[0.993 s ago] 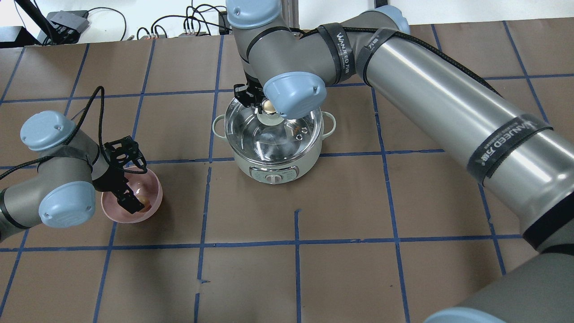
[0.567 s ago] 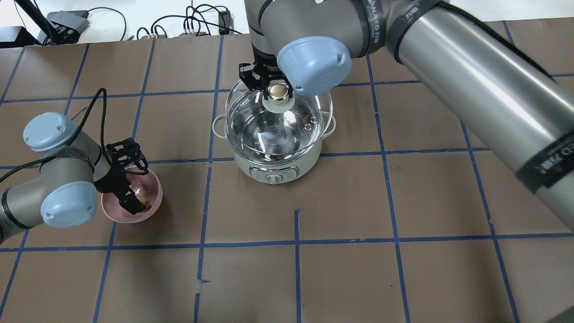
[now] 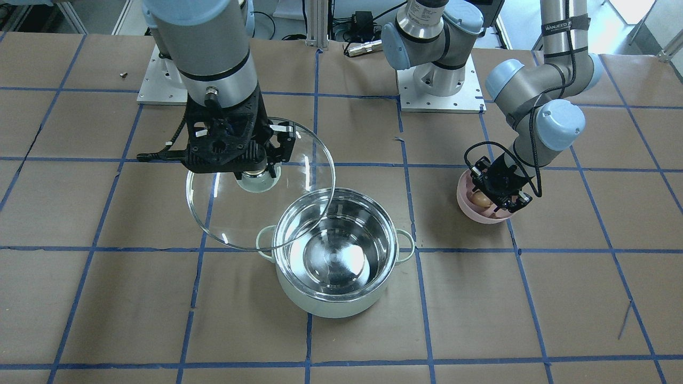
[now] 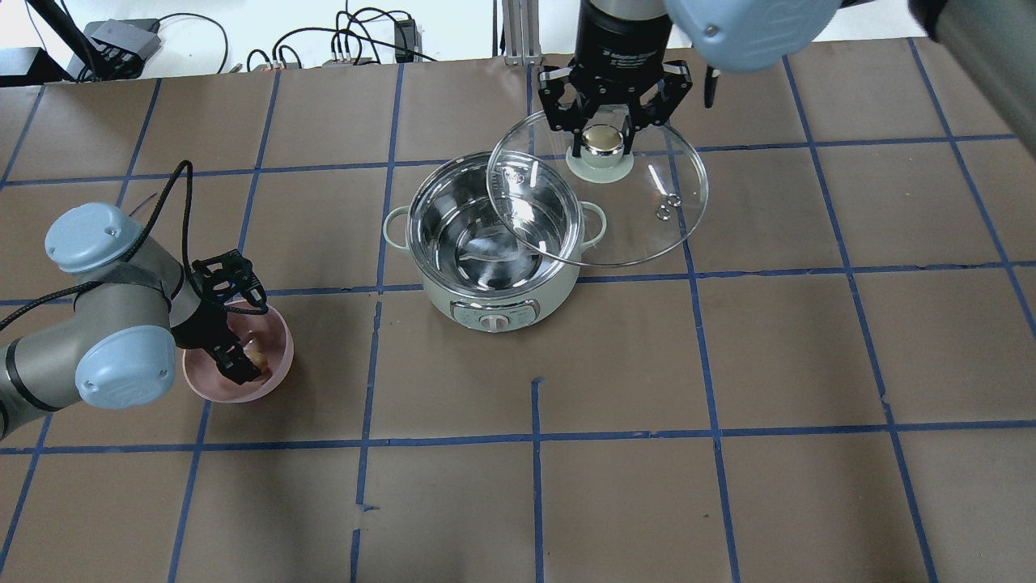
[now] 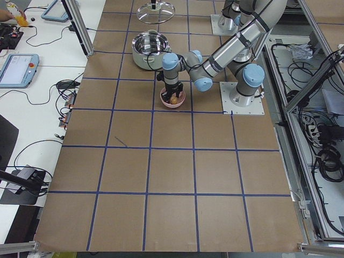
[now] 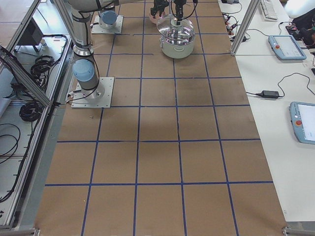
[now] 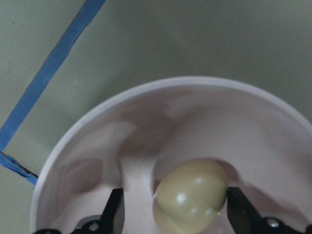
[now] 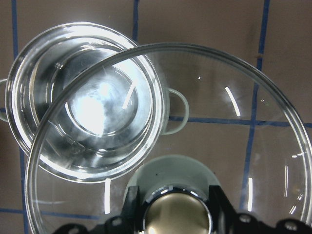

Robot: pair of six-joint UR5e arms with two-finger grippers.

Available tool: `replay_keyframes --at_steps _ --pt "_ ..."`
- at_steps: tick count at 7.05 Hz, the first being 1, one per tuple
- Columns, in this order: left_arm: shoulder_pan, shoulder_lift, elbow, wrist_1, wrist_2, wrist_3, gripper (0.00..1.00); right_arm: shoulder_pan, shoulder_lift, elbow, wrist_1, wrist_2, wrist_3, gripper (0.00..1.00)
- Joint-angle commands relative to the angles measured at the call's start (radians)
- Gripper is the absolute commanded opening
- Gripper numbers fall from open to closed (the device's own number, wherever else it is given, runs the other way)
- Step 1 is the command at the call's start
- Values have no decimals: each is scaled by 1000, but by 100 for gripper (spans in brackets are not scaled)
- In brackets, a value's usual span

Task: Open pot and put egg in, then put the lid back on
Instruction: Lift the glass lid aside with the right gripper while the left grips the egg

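The mint-green pot (image 4: pixel 453 301) stands open, its steel inside empty, and it also shows in the front view (image 3: pixel 336 301). My right gripper (image 4: pixel 603 139) is shut on the lid's knob (image 8: pixel 175 215). It holds the glass lid (image 4: pixel 647 223) in the air, beside the pot and overlapping its rim (image 3: pixel 224 213). My left gripper (image 4: pixel 239 364) reaches down into the pink bowl (image 4: pixel 279 332). Its fingers (image 7: pixel 117 212) stand open on either side of the tan egg (image 7: pixel 191 195). The egg lies on the bowl's bottom.
The table is brown paper with a blue tape grid. Cables and boxes lie along the far edge (image 4: pixel 340 44). The arm bases (image 3: pixel 440 85) are bolted at the robot's side. The pot's control dial (image 4: pixel 492 321) faces the robot.
My right gripper has lifted the lid off the pot and carried it to the right in the overhead view. My left gripper has stayed in the pink bowl around the egg.
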Motion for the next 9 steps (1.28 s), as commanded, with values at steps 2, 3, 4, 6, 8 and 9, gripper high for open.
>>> replay_keyframes --at_steps 2,3,4,6,8,9 --pt "-3 2 2 2 8 -56 14 -86 -80 18 96 -109 -167 11" --pt "-3 5 8 0 9 -56 10 -110 -115 71 69 -125 -171 11" --pt "-4 8 21 -8 8 -57 7 -136 -159 128 55 -113 -162 11" --pt "-10 17 36 -28 8 -71 7 -143 -195 203 -50 -94 -159 11" --pt "-17 25 42 -44 0 -106 7 -143 -195 205 -52 -73 -159 11" --pt "-26 32 71 -87 -1 -149 7 -143 -195 205 -52 -71 -159 11"
